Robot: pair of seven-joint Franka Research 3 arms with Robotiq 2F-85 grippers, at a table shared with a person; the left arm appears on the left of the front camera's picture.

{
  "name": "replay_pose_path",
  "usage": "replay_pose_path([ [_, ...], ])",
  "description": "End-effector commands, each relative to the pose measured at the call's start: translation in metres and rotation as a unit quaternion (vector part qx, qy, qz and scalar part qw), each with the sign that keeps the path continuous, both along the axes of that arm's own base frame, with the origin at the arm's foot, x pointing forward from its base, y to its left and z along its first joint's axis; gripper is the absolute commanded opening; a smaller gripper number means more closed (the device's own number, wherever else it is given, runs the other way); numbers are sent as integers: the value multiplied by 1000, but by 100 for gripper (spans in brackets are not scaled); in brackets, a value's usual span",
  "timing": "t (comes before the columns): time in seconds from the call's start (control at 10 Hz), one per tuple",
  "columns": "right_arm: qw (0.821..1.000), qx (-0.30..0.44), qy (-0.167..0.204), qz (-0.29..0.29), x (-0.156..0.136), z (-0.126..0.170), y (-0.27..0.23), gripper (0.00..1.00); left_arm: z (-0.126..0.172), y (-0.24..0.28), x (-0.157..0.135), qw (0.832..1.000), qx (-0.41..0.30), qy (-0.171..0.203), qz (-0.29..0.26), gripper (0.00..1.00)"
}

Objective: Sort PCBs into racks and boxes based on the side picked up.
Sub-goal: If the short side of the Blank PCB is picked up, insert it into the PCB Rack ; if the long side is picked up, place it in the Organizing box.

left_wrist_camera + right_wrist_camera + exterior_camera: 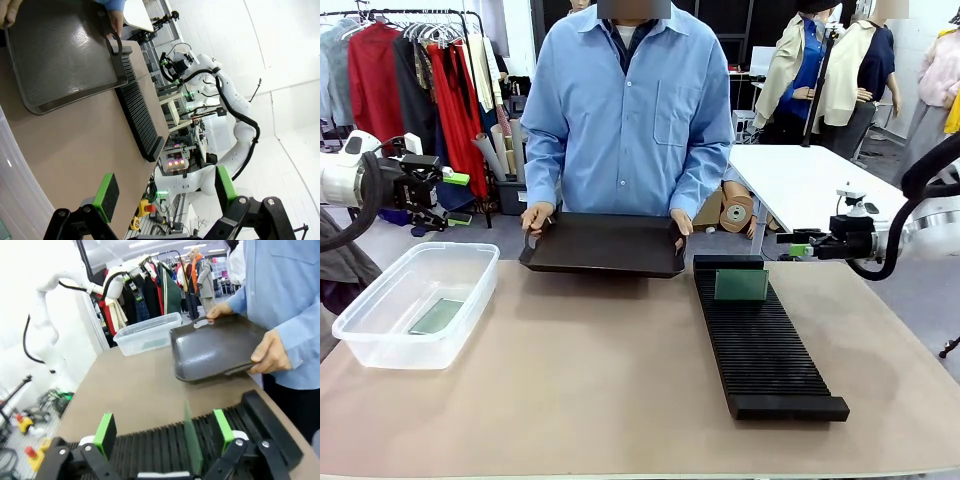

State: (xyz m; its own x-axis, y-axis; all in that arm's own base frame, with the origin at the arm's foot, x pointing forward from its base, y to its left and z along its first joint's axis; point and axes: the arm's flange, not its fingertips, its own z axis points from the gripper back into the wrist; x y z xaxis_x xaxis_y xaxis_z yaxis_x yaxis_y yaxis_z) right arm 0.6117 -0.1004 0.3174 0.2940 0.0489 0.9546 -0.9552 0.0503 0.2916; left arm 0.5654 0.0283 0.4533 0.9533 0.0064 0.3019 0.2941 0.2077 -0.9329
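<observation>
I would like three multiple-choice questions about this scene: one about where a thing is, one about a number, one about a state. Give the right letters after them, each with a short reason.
1. Where does the upright PCB stand?
A. in the rack, near its far end
B. on the tray
C. in the tub

2. How many PCBs lie in the tub?
A. none
B. one
C. three

3. What is the state of the black tray?
A. it stands on edge beside the rack
B. the left gripper holds it
C. the person holds it with both hands, its top bare

Answers:
1 A: the board stands in a slot close to the rack's far end.
2 B: a single flat PCB shows through the tub's bottom.
3 C: one hand and the other hand grip its two ends, and both grippers, left and right, are open and away from it.
</observation>
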Motion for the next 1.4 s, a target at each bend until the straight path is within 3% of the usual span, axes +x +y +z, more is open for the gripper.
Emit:
replay_pose_path([
  [0.0, 996, 15, 85, 2, -38, 27, 12, 100, 2, 1, -1, 1000, 0, -2, 2, 100],
  [0.3, 967, -5, 249, 46, -67, 67, 20, 100, 2, 1, -1, 1000, 0, -2, 2, 100],
  [0.7, 915, -86, 392, 37, -91, 86, 34, 100, 2, 1, -1, 1000, 0, -2, 2, 100],
  [1.0, 892, -36, 449, 27, -99, 89, 40, 100, 2, 1, -1, 1000, 0, -2, 2, 100],
  [1.3, 893, 6, 450, 25, -101, 90, 37, 100, 2, 1, -1, 1000, 0, -2, 2, 100],
])
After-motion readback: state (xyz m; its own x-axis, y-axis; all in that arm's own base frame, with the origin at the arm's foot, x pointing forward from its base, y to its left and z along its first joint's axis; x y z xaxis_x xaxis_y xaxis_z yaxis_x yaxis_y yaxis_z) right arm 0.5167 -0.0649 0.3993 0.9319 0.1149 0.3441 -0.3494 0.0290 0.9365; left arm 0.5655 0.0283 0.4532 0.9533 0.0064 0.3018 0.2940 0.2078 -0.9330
